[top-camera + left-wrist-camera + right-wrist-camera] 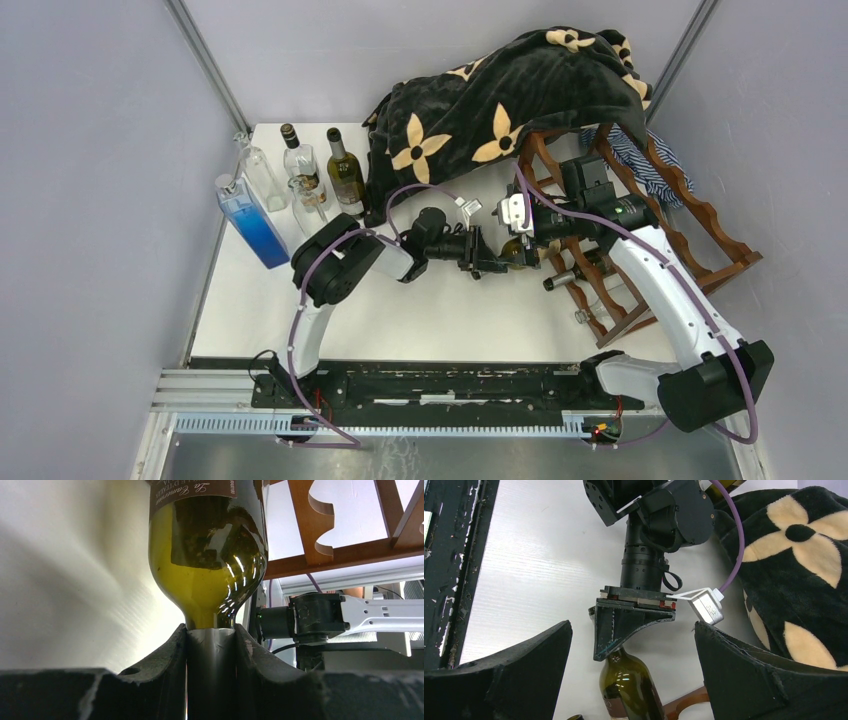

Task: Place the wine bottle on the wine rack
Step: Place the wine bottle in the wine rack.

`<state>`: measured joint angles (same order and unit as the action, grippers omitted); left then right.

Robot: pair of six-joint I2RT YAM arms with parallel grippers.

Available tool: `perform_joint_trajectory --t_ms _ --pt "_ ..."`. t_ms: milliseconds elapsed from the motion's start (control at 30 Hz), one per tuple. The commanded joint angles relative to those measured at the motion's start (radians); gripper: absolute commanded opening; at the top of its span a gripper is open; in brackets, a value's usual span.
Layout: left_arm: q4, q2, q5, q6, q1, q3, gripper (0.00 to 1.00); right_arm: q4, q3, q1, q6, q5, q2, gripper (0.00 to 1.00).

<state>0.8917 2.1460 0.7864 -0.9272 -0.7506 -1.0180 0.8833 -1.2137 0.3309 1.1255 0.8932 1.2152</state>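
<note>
Grips, left tool [211,630] clamped tight, the neck of the olive-green glass wine bottle [207,555] with a brown label. Holds it roughly level, long axis across the white desk [400,320]: neck toward the left arm, base toward the dark reddish-brown scalloped wooden wine rack [700,230] just beside. Hovers the right tool [633,630] above, jaws wide apart, empty.

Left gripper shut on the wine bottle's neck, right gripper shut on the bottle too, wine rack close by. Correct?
One thing is off: the right gripper is open, fingers wide apart and clear of the wine bottle, as the right wrist view shows. The rest holds: the left gripper is shut on the neck, and the wine rack is close by.
</note>
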Motion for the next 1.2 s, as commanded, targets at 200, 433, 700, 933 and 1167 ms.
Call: perform_joint_trajectory --t_ms 200,433,700,933,1167 --pt "0.152 0.031 0.005 0.059 -0.018 -0.132 0.02 -0.032 0.002 -0.008 -0.004 0.021 -0.029 0.98" --pt "0.109 0.059 -0.017 0.095 -0.028 -0.187 0.02 -0.036 0.008 -0.011 -0.005 0.019 -0.035 0.98" --pt "-0.024 0.082 -0.043 0.193 -0.048 -0.278 0.02 -0.034 0.016 -0.017 -0.003 0.033 -0.040 0.98" --pt "-0.105 0.099 -0.066 0.240 -0.052 -0.345 0.02 -0.035 0.027 -0.018 0.000 0.039 -0.046 0.98" --pt "-0.220 0.118 -0.093 0.320 -0.061 -0.427 0.02 -0.037 0.033 -0.020 0.002 0.043 -0.049 0.98"
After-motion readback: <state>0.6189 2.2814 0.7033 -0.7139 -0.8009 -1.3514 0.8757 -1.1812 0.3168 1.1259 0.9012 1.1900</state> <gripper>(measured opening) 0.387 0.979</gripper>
